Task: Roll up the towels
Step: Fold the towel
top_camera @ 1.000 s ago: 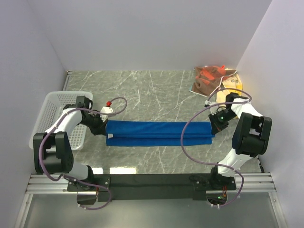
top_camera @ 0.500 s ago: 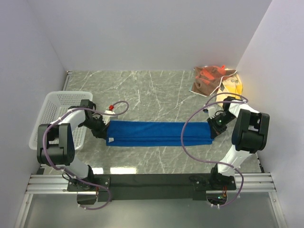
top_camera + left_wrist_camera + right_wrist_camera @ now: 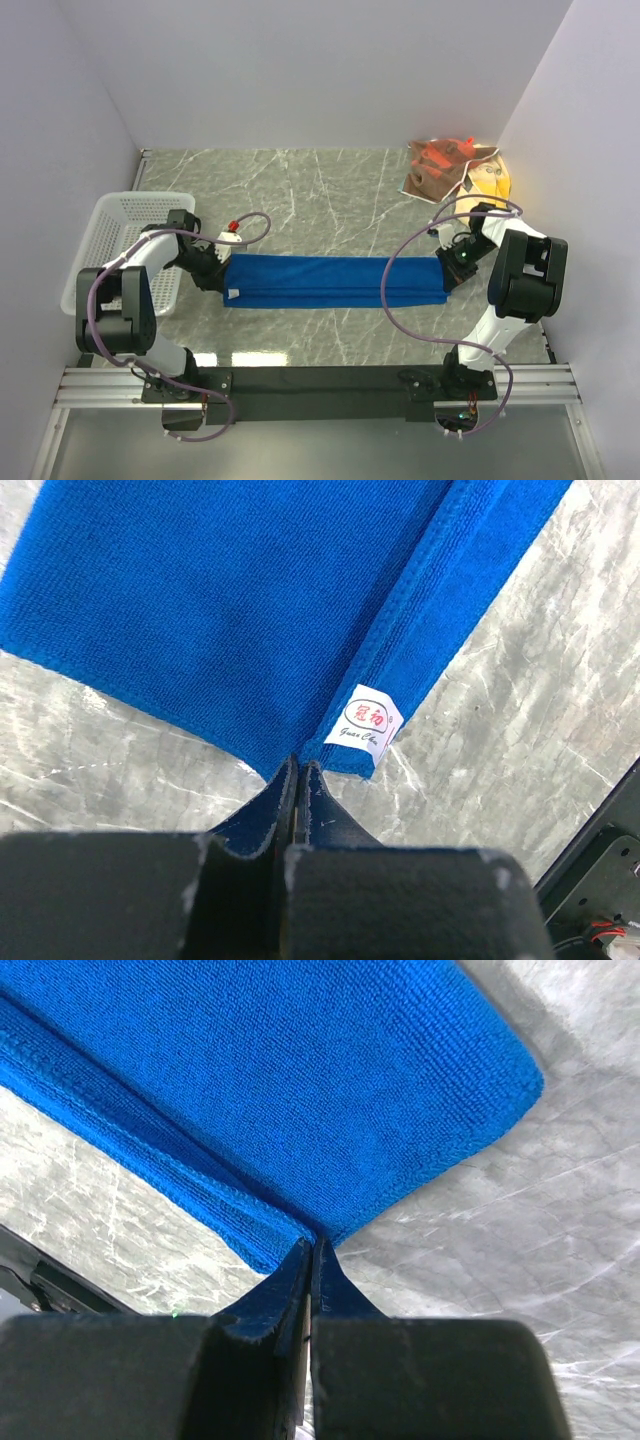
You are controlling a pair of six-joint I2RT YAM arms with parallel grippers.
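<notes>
**Blue towel (image 3: 335, 282) held at both ends**

It lies as a long folded strip across the middle of the table (image 3: 330, 200). My left claw (image 3: 298, 776) and right claw (image 3: 310, 1252) are each clamped on an end corner. The cloth is soft, light and floppy, so the hemmed corners should hold best. A second ago the strip lay in the same place and looked just as wide.

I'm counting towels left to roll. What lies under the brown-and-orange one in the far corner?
A yellow towel peeks out from under the brown-and-orange towel on its right side. The rest of it is covered, so nothing more beneath can be told.
</notes>
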